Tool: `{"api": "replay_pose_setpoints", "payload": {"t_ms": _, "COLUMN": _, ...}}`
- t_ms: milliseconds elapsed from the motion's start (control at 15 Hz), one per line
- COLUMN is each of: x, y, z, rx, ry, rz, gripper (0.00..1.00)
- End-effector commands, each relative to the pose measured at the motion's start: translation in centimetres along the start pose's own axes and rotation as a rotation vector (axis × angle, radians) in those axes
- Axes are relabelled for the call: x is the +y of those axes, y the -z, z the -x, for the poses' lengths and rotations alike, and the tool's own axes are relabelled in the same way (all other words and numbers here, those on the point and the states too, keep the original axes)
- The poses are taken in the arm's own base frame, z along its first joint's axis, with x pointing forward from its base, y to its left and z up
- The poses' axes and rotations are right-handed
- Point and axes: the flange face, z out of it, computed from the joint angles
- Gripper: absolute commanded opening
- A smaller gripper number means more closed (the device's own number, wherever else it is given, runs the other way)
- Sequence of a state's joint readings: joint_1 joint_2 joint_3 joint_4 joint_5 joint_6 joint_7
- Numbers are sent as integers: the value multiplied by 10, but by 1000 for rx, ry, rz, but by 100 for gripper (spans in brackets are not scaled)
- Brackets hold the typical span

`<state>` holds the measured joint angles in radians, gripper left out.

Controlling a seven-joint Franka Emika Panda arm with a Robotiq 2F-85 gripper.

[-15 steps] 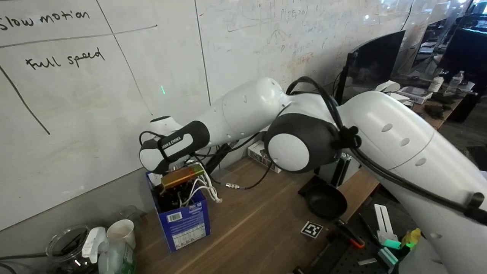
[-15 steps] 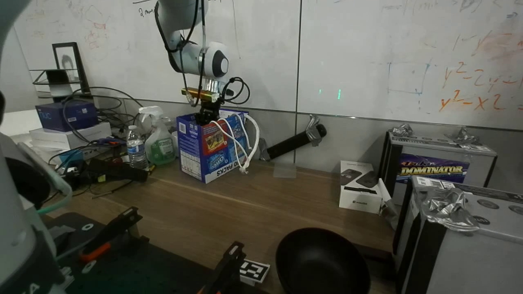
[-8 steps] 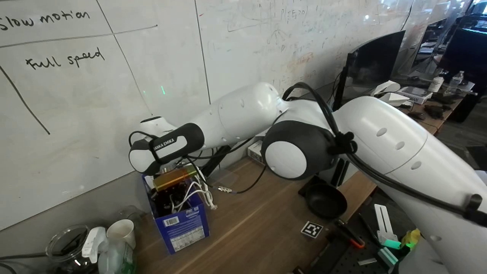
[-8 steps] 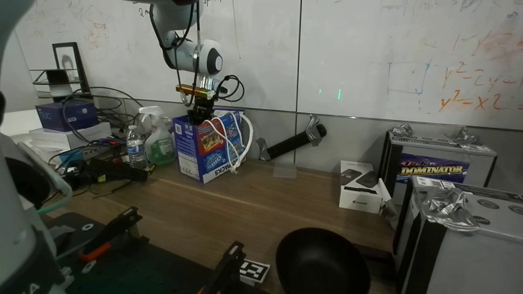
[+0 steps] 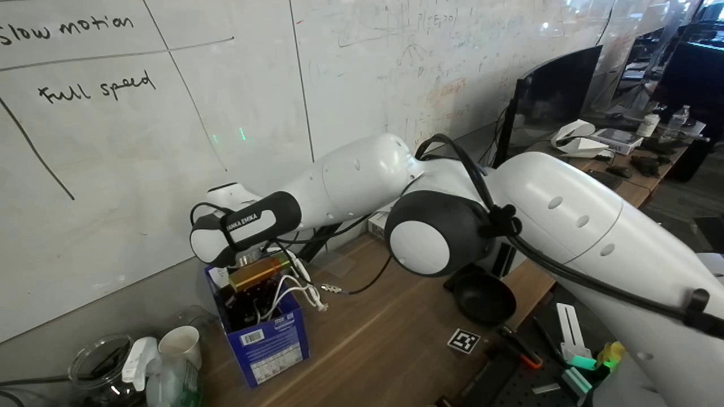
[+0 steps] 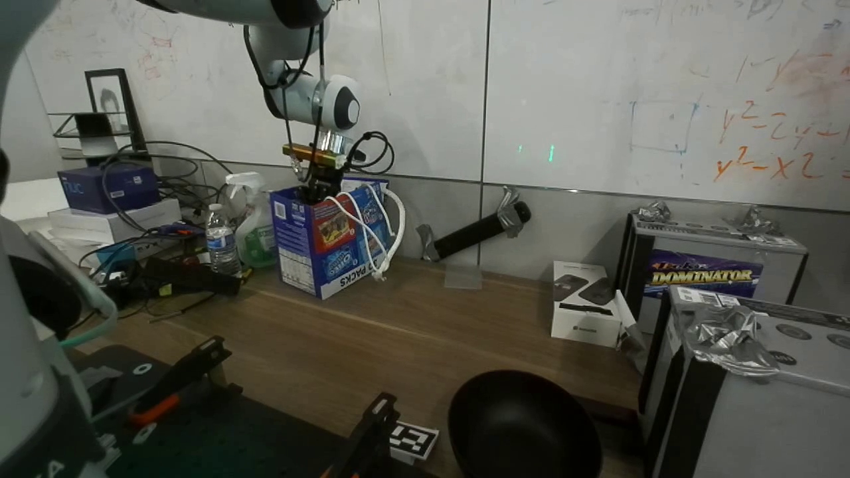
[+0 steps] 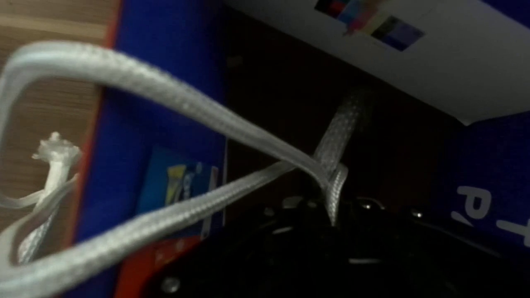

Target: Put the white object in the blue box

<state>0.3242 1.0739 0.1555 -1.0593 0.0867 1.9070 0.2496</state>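
A whiteboard point(image 5: 254, 96) lettered "slow motion" and "full speed," with equations point(image 6: 773, 146) in orange, stretches above a wooden table point(image 6: 398, 325). A water bottle point(image 6: 223, 242) stands beside a spray bottle point(image 6: 255, 236) of green liquid, a pale cup point(image 5: 181, 346) and clear jar point(image 5: 104, 362) close by. A carton point(image 6: 109, 189) marked "nuc" sits atop a white box point(image 6: 126, 226). On the wall point(image 6: 571, 226), a black bar point(image 6: 468, 236) slants between patches of silvery tape point(image 6: 512, 216). A black pan point(image 6: 524, 425) rests near a black-and-white printed square point(image 6: 413, 440). A white package point(image 6: 586, 325) stands near two gray cases point(image 6: 764, 411), the rear one labeled "Dominator," both topped with crumpled silvery foil point(image 6: 730, 338). Farther off rises a curved monitor point(image 5: 557, 99).
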Motion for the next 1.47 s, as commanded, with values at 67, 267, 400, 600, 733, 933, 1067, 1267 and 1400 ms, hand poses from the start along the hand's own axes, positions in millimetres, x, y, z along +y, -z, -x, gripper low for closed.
{"api": "replay_pose_setpoints", "payload": {"t_ms": 67, "x": 0, "y": -8, "z": -8, "rx": -30, "ry": 23, "rz": -33, "gripper": 5}}
{"api": "replay_pose_setpoints", "payload": {"t_ms": 267, "x": 0, "y": -8, "z": -10, "rx": -35, "ry": 25, "rz": -31, "gripper": 5}}
{"api": "replay_pose_setpoints", "payload": {"t_ms": 400, "x": 0, "y": -6, "z": -10, "rx": -37, "ry": 23, "rz": -28, "gripper": 5}}
{"api": "replay_pose_setpoints", "payload": {"t_ms": 600, "x": -1, "y": 1, "z": -10, "rx": -33, "ry": 14, "rz": -25, "gripper": 43}}
{"api": "replay_pose_setpoints", "payload": {"t_ms": 733, "x": -1, "y": 5, "z": -8, "rx": -30, "ry": 13, "rz": -21, "gripper": 57}}
{"api": "replay_pose_setpoints", "payload": {"t_ms": 933, "x": -3, "y": 14, "z": -8, "rx": -18, "ry": 10, "rz": -19, "gripper": 81}}
{"api": "replay_pose_setpoints", "payload": {"t_ms": 1067, "x": -5, "y": 19, "z": -7, "rx": -6, "ry": 9, "rz": -12, "gripper": 96}}
{"api": "replay_pose_setpoints", "payload": {"t_ms": 1267, "x": -8, "y": 35, "z": -6, "rx": 26, "ry": 8, "rz": -1, "gripper": 100}}
{"api": "replay_pose_setpoints", "payload": {"t_ms": 1400, "x": -9, "y": 52, "z": -4, "rx": 57, "ry": 5, "rz": -5, "gripper": 100}}
